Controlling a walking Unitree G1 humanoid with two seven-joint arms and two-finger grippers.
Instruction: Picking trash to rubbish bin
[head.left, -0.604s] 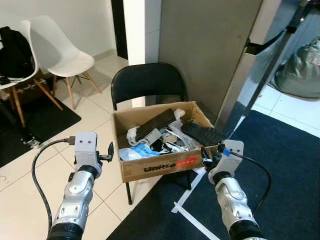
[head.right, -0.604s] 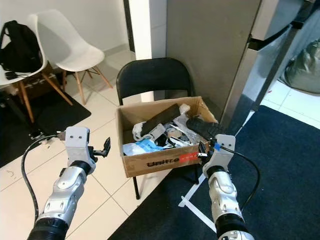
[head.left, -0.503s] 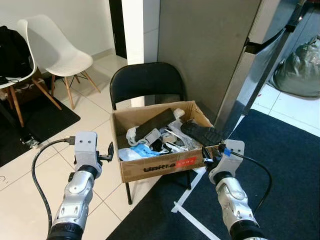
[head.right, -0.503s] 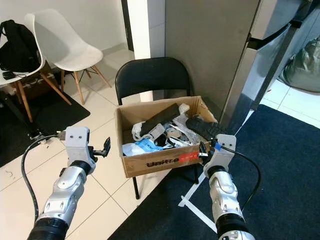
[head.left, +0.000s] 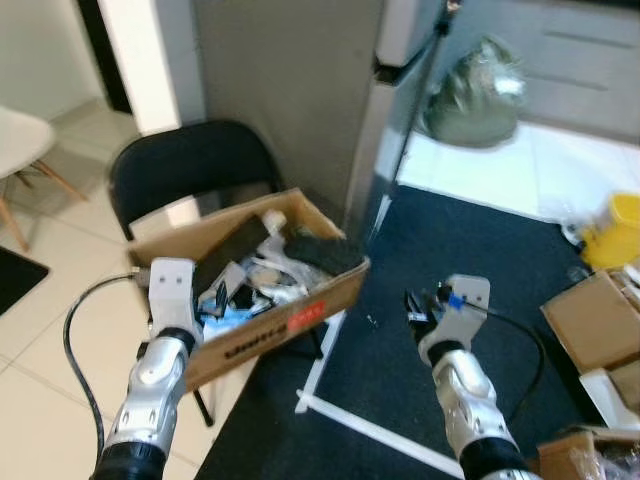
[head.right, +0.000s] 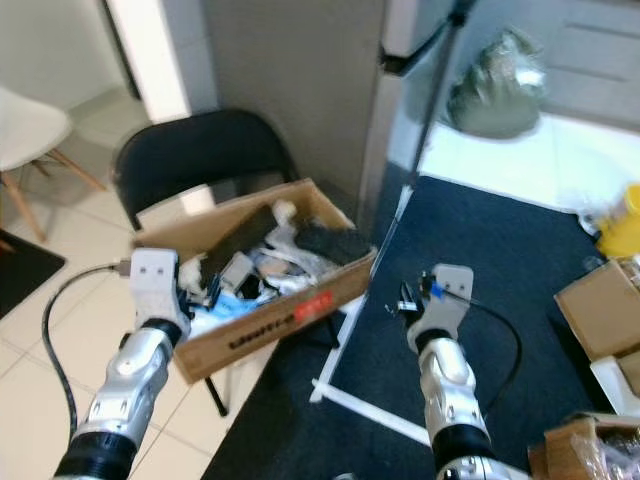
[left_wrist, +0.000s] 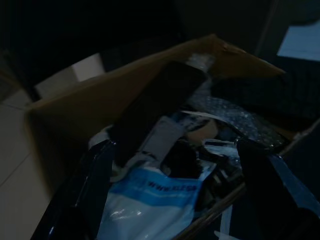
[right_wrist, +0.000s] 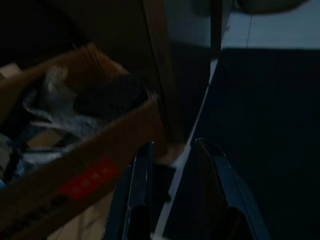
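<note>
Cardboard, brown and printed with a red and black label, makes up the open box (head.left: 262, 315) that sits tilted on the seat of a black folding chair (head.left: 180, 165), which lifts it off the floor to about the height of the robot's arms. The box serves as the place for rubbish and is heaped with it: a blue and white plastic bag (left_wrist: 150, 197), a long dark flat piece (left_wrist: 155, 107) leaning across the middle, crumpled white wrappers and a dark textured item near its far corner. The left gripper (left_wrist: 175, 195) hangs just at the box's near wall, and the left wrist view looks straight in over the rim; its two black fingers (left_wrist: 95, 175) stand wide apart with nothing between them, which suggests it has nothing to deliver at this moment. Further right, a strip of white tape (head.left: 375, 435) runs across the dark carpet (head.left: 470, 240), and the right gripper (right_wrist: 172, 165) is held out above that carpet, beside the box's right corner; its fingers are spread with only a narrow gap and are empty too. Beyond it sits a grey-green sack (head.left: 470, 100) on white tiles, and at the far right lie a yellow container (head.left: 615, 230) and more cardboard boxes (head.left: 590, 320), where trash to collect may be waiting.
</note>
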